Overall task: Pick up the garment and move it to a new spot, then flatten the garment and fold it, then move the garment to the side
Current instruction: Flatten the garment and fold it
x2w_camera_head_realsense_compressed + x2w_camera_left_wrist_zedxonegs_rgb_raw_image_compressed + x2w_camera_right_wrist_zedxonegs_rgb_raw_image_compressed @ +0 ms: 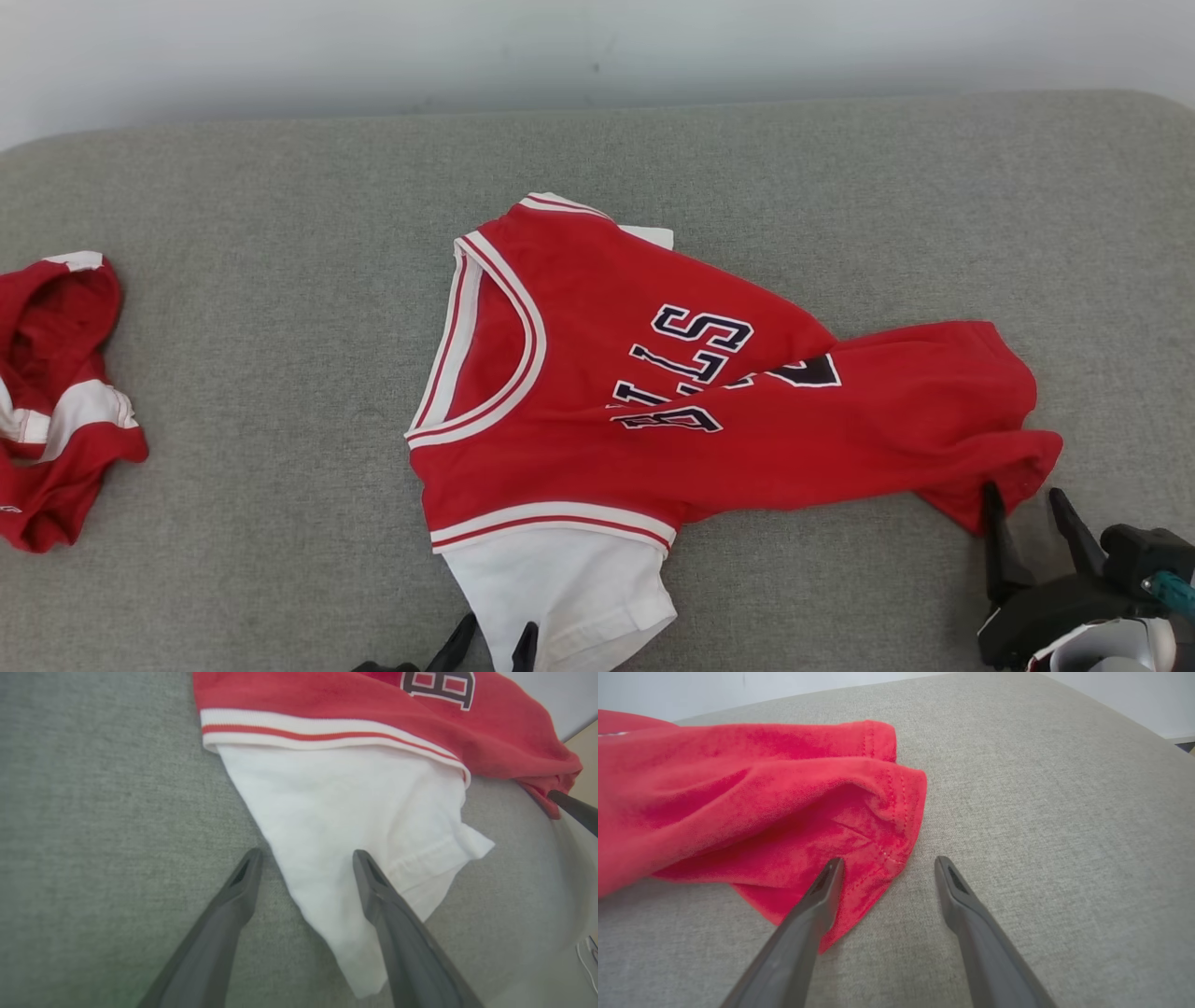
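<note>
The garment point(653, 401) is a red jersey with white trim, dark lettering and white sleeves, lying crumpled mid-surface, its neck to the left and its hem to the right. My left gripper point(495, 644) stands open at the bottom edge, straddling the edge of the near white sleeve point(345, 812): one finger over the cloth, the other over bare surface. My right gripper point(1027, 523) is open at the lower right, by the red hem corner point(859, 826). Its left finger point(822, 891) overlaps that corner and its right finger is over bare fabric. Neither holds anything.
A second red and white garment point(56, 401) lies bunched at the far left edge. All of it rests on a grey fabric surface point(280, 233) with a pale wall behind. Bare surface lies on both sides of the jersey and behind it.
</note>
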